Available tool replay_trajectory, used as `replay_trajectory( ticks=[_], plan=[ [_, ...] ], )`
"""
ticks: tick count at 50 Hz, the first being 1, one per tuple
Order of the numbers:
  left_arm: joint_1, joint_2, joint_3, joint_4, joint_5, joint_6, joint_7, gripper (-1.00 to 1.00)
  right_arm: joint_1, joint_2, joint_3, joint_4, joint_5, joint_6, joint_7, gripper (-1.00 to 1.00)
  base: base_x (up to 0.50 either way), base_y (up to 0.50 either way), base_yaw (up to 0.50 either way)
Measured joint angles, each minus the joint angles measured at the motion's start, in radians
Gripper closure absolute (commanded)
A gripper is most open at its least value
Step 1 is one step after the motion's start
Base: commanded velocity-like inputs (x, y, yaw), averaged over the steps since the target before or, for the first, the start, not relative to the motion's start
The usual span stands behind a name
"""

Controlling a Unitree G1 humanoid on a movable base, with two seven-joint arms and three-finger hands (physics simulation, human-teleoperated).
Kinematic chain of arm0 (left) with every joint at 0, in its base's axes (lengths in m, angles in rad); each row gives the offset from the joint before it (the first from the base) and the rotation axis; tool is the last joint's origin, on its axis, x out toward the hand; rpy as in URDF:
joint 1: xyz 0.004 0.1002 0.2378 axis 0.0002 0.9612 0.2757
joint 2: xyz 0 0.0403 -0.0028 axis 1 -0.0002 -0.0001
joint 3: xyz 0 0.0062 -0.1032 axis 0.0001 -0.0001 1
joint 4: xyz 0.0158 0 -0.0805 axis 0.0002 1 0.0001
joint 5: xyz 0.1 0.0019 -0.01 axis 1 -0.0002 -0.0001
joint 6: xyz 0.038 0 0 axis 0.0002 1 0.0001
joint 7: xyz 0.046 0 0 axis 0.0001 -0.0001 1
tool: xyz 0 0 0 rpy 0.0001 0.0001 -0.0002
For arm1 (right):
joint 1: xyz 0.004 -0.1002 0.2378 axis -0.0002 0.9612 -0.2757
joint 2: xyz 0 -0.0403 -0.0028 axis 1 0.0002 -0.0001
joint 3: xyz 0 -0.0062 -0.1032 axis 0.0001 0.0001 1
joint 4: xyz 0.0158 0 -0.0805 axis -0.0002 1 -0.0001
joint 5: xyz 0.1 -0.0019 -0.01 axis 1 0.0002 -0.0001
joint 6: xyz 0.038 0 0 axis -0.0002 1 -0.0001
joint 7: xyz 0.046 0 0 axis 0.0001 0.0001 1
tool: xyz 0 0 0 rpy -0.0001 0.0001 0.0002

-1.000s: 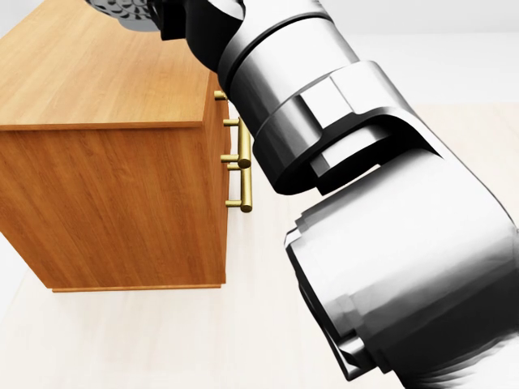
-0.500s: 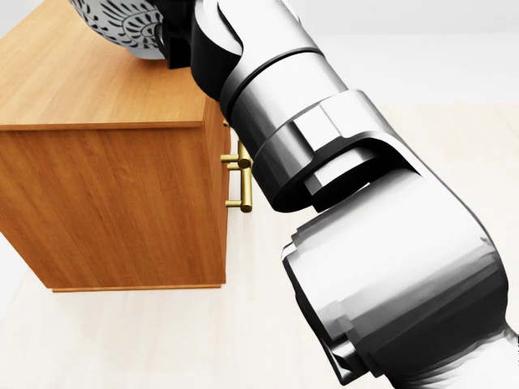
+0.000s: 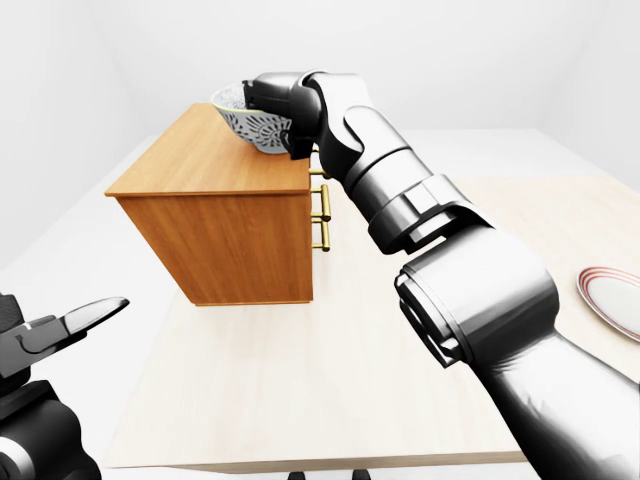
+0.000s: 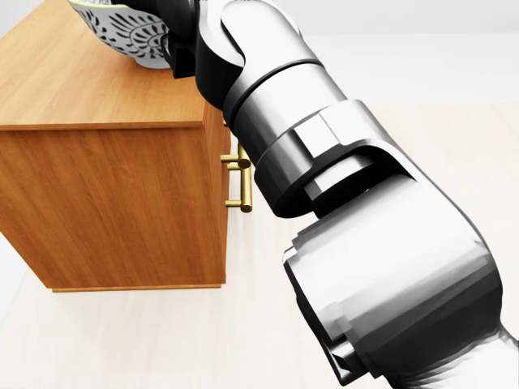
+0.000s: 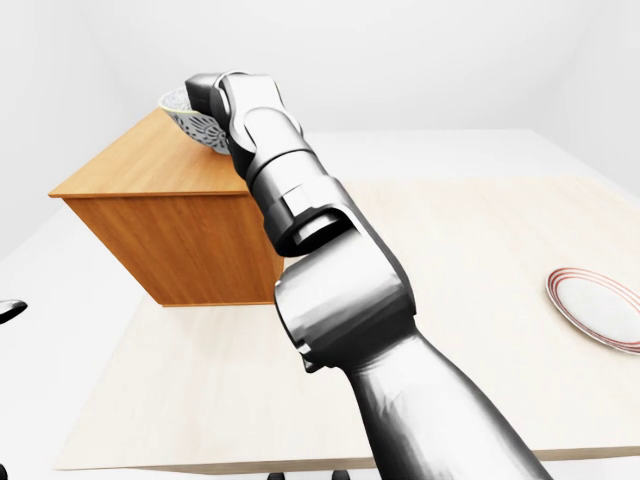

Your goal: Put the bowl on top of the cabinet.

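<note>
The patterned bowl (image 3: 250, 128) sits at the right end of the wooden cabinet (image 3: 195, 165) top, can't tell if it's actually touching, with the right hand (image 3: 272, 98) fingers pinching its rim and the left hand (image 3: 62, 328) low at left, fingers spread.

No legible text, label, brand, number or sign in any view. The bowl (image 3: 245, 126) carries ornamental pattern only; the cabinet (image 3: 235, 245) shows plain wood grain.
</note>
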Motion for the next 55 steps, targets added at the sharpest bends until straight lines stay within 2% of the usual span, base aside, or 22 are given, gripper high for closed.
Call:
replay_trajectory(
  ticks=[19, 21, 22, 23, 24, 27, 35, 39, 52, 55],
  plan=[
    [0.0, -0.001, -0.002, -0.003, 0.001, 0.0, 0.0, -1.0, 0.006, 0.001, -0.007, -0.003, -0.005, 0.0, -0.009, 0.98, 0.0, 0.0, 0.0],
    [-0.001, -0.001, -0.002, -0.003, 0.001, 0.0, 0.0, -1.0, 0.005, 0.001, -0.009, -0.004, -0.008, 0.0, -0.011, 0.87, 0.0, 0.0, 0.0],
    [-0.001, -0.001, -0.002, -0.003, 0.001, 0.0, 0.0, -1.0, 0.004, 0.0, -0.011, -0.005, -0.011, 0.0, -0.013, 0.73, 0.0, 0.0, 0.0],
    [0.0, -0.001, -0.002, -0.003, 0.002, 0.0, 0.0, -1.0, 0.004, 0.0, -0.012, -0.006, -0.015, 0.0, -0.015, 0.73, 0.01, 0.0, 0.0],
    [0.0, -0.001, -0.002, -0.003, 0.002, 0.0, 0.0, -1.0, 0.003, -0.001, -0.013, -0.008, -0.018, 0.0, -0.018, 0.62, 0.0, 0.0, 0.0],
    [0.0, -0.001, -0.001, -0.003, 0.001, 0.0, -0.001, -1.0, -0.001, -0.002, -0.016, -0.013, -0.027, 0.0, -0.026, 0.53, 0.0, 0.0, 0.0],
    [0.001, -0.002, -0.002, -0.002, 0.003, 0.0, -0.003, -1.0, -0.005, 0.0, -0.024, -0.015, -0.044, 0.0, -0.033, 0.53, 0.0, 0.0, 0.0],
    [0.002, -0.003, -0.004, -0.001, 0.005, 0.0, -0.004, -1.0, -0.006, 0.001, -0.032, -0.015, -0.054, 0.0, -0.034, 0.47, 0.0, 0.0, 0.0],
    [0.002, -0.005, -0.007, -0.001, 0.008, 0.0, -0.005, -1.0, -0.006, -0.001, -0.031, -0.02, -0.055, 0.0, -0.039, 0.2, 0.0, 0.0, 0.0],
    [0.002, -0.005, -0.008, -0.001, 0.009, 0.0, -0.005, -1.0, -0.005, -0.001, -0.028, -0.019, -0.052, 0.0, -0.038, 0.07, 0.0, 0.0, 0.0]
  ],
)
